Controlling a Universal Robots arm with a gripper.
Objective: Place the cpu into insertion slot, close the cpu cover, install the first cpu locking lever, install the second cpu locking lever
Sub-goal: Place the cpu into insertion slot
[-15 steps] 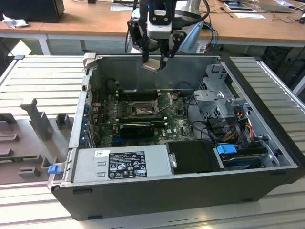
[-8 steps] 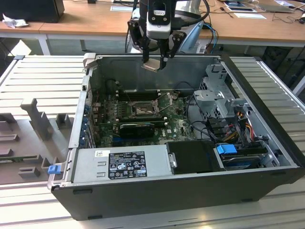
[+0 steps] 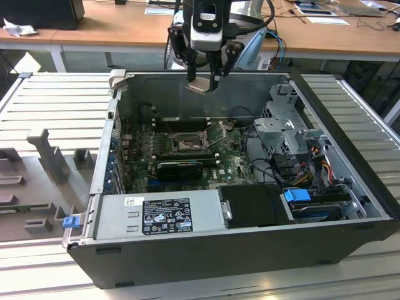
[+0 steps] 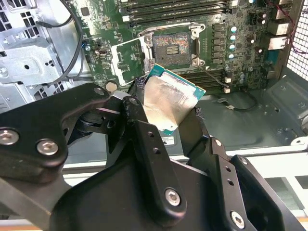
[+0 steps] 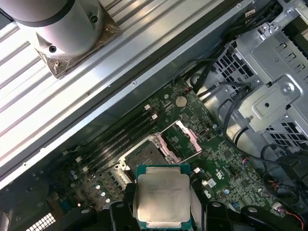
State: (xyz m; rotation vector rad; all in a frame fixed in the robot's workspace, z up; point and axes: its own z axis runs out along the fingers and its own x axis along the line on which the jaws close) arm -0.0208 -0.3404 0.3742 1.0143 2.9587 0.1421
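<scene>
**Above the open case (image 3: 250,250) — cpu (image 3: 199,87) aloft**

Pinched firmly between the jaws of the gripper (image 3: 204,82), high over the motherboard (image 3: 232,157), well apart from the insertion slot (image 4: 173,45). Down below, socket bare, cpu cover (image 4: 127,60) flipped open beside it. Nothing seated yet, by the look — placing, closing and both lockings all left.

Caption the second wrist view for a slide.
The gripper holds the cpu over the motherboard; the insertion slot is bare, the cpu cover flipped open beside it.

Ribbed aluminium worktable (image 3: 62,94), wooden desks (image 3: 119,28) behind, scattered papers (image 3: 328,20) on them, even indoor light
</scene>
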